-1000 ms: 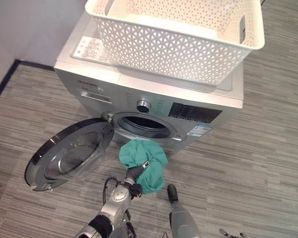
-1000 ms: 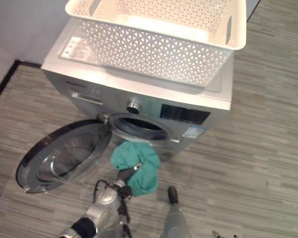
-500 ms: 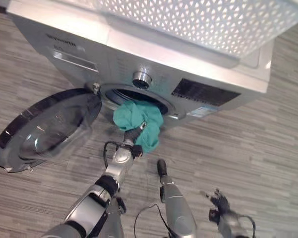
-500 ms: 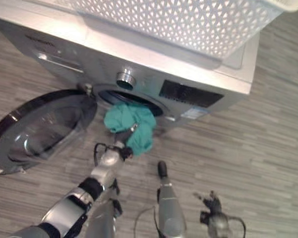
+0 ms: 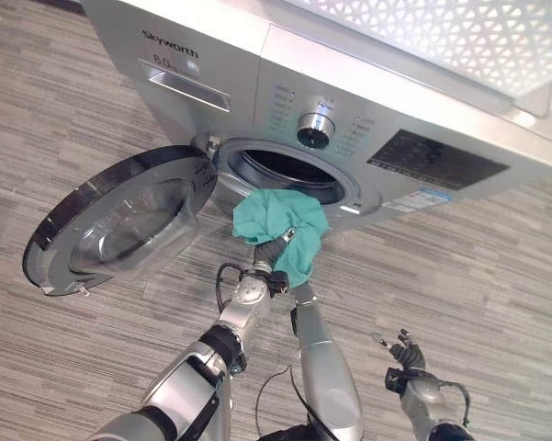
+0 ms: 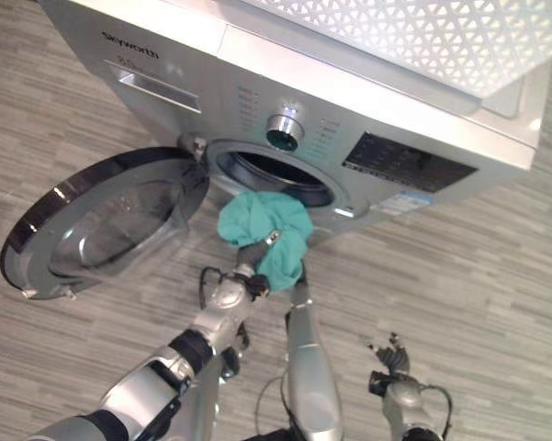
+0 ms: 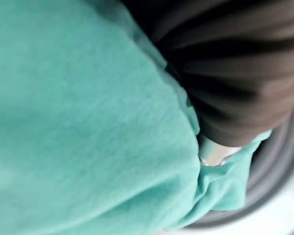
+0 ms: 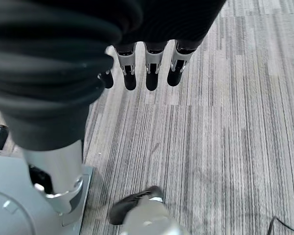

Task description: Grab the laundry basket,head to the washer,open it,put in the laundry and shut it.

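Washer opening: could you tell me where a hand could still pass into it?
The round drum opening is dark and free across its back. Its front lip is crowded: the teal cloth, bunched round the left hand, hangs there. The round glass door stands swung aside.

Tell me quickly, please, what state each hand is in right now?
Left hand: shut on the green cloth, at the washer opening.
Right hand: open, holding nothing, low over the floor.

The left hand (image 5: 274, 254) has carried the bunched green cloth (image 5: 283, 223) from in front of the washer (image 5: 257, 83) down to the rim of the open drum mouth (image 5: 285, 171). The right hand (image 5: 406, 356), low over the floor (image 5: 496, 276) beside the robot, has come into the head views with fingers relaxed.
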